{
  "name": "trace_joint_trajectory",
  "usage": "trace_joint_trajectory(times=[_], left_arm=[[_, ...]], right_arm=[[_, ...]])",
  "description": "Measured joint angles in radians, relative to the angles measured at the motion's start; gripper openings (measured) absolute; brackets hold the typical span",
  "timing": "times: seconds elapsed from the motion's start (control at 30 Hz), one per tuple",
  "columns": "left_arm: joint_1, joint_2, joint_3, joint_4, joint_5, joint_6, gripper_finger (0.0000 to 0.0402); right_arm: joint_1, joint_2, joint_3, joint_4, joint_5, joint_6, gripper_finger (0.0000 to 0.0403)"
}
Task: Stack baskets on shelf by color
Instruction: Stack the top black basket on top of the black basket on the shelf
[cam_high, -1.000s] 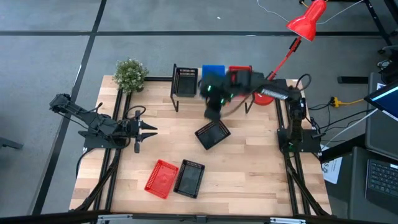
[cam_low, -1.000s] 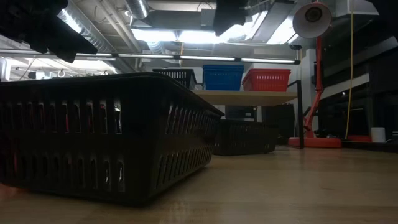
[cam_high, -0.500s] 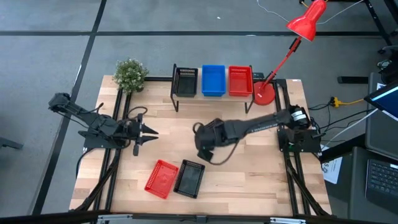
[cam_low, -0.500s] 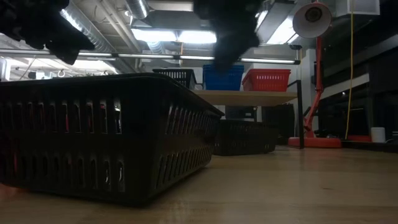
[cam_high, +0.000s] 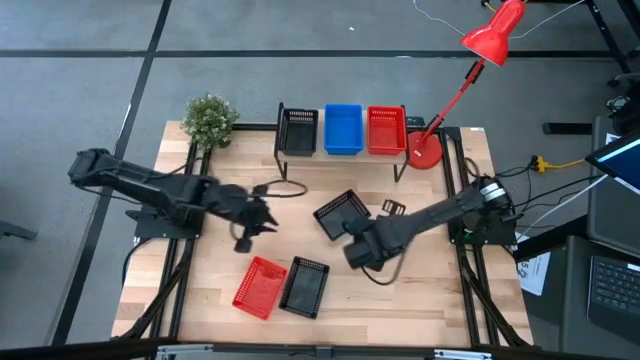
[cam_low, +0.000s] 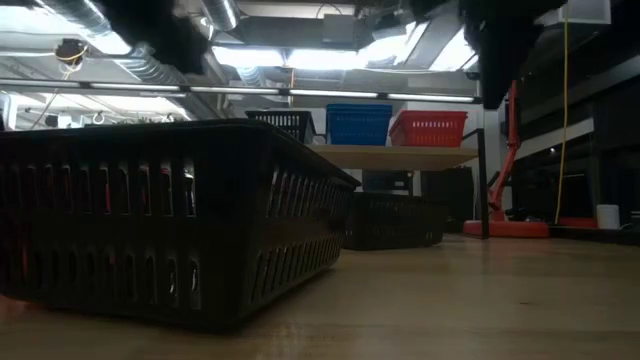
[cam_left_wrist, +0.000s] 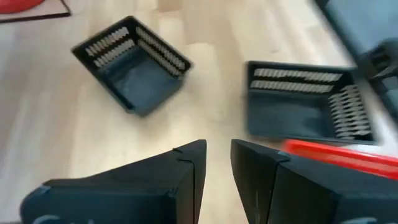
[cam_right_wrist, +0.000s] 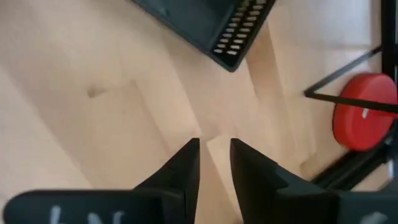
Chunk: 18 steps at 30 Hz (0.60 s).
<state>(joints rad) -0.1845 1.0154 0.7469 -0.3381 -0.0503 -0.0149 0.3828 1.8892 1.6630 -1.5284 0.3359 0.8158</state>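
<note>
On the left of the light-wood tabletop (cam_high: 420, 290), the left claw (cam_high: 262, 215) reaches out over bare boards, just above the red plastic mesh basket (cam_high: 259, 287) lying near the front edge. In its wrist view the fingers stand only a narrow gap apart and hold nothing.

Touching the red basket's right side lies a black mesh basket (cam_high: 305, 287), the nearest thing in the low view. A second black mesh basket (cam_high: 340, 215) sits skewed near the tabletop's middle.

At the back, the low wooden shelf on thin black legs (cam_low: 400, 156) carries a black stack (cam_high: 298, 130), a blue stack (cam_high: 343, 129) and a red stack (cam_high: 386, 129) in a row; how many baskets each stack holds cannot be told.

Right of centre, the right claw (cam_high: 360, 252) hangs well above the tabletop, just to the front and right of the skewed black basket, its fingers nearly closed and empty, with the red lamp base (cam_right_wrist: 365, 119) showing farther off in its wrist view.

By my reading this is a between-picks moment: three baskets remain loose. The next move calls for a claw to open wide, straddle one basket wall, close, then lift the basket onto its matching colour on the shelf. The left claw seems best placed for the red one.
</note>
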Motion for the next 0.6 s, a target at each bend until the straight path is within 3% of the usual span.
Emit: trace_joint_trajectory(times=[0.27, 0.4, 0.6], left_arm=[[0.088, 0.282, 0.216, -0.017, -0.01, 0.255, 0.0067], [0.126, 0.4, 0.301, -0.021, 0.029, 0.346, 0.0067], [0.2, 0.566, 0.428, -0.084, 0.134, 0.368, 0.0073]], right_arm=[[0.142, -0.283, -0.303, -0.016, 0.13, 0.275, 0.0089], [0.163, -0.451, -0.498, 0.109, 0.14, 0.361, 0.0089], [0.164, -0.609, -0.714, 0.48, 0.081, 0.354, 0.0089]])
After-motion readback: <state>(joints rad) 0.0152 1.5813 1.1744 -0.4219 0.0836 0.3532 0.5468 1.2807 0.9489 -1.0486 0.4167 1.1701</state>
